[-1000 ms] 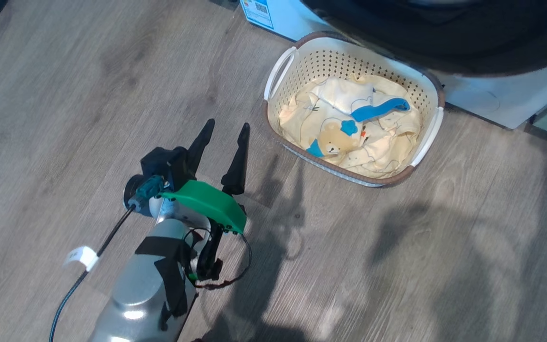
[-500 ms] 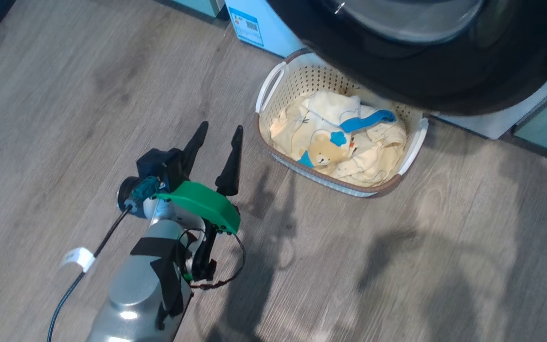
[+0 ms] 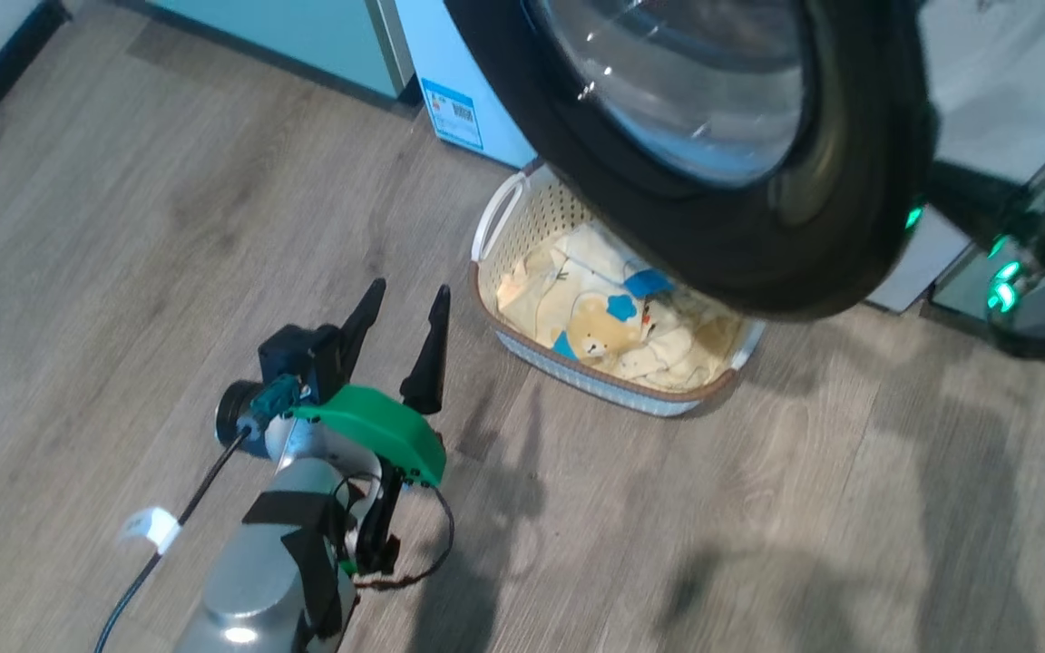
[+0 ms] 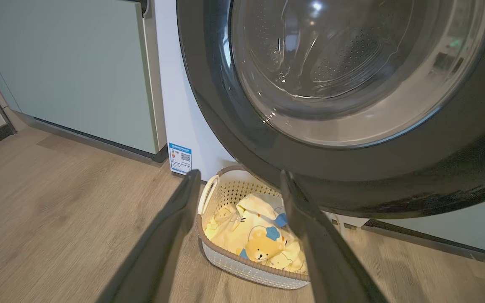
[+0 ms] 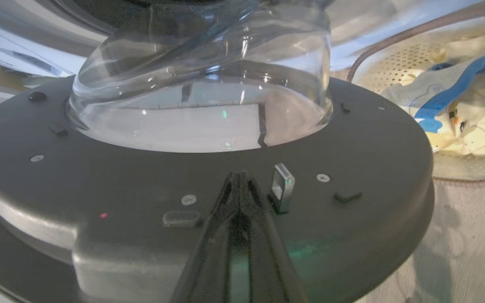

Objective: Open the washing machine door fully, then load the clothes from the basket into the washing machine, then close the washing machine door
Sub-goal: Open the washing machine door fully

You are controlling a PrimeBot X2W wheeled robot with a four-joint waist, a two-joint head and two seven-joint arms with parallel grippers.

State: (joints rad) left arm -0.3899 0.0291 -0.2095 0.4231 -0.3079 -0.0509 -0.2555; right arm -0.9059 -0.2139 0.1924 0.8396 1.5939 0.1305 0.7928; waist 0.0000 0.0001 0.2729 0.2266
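Presently we list the following.

Left gripper (image 3: 409, 288): hovers over the wood-look floor (image 3: 78, 227), near and left of the basket. Its fingers are spread wide with nothing between them, clear of every item.

Right gripper (image 5: 239, 176): two dark fingers pressed together, holding nothing. The tip is at the grey inner face of the washing machine door (image 3: 758, 254), just beside the metal latch (image 5: 282, 187). We cannot tell whether it touches.

Washing machine door: glossy black ring with a clear glass porthole bowl (image 3: 677, 91). It is swung out from the machine front and overhangs the far right part of the basket in the head view.

Basket (image 3: 577, 372): cream, perforated sides, brown rim, white handles. It stands on the floor just before the washing machine (image 4: 179, 84).

Clothes (image 3: 595, 317): pale yellow and cream, teddy-bear print, blue trim. All lie heaped inside the basket.

Blue sticker (image 4: 180, 158): low on the machine's white front, just left of the basket.

Pale green cabinet (image 4: 70, 71): to the machine's left, door closed.
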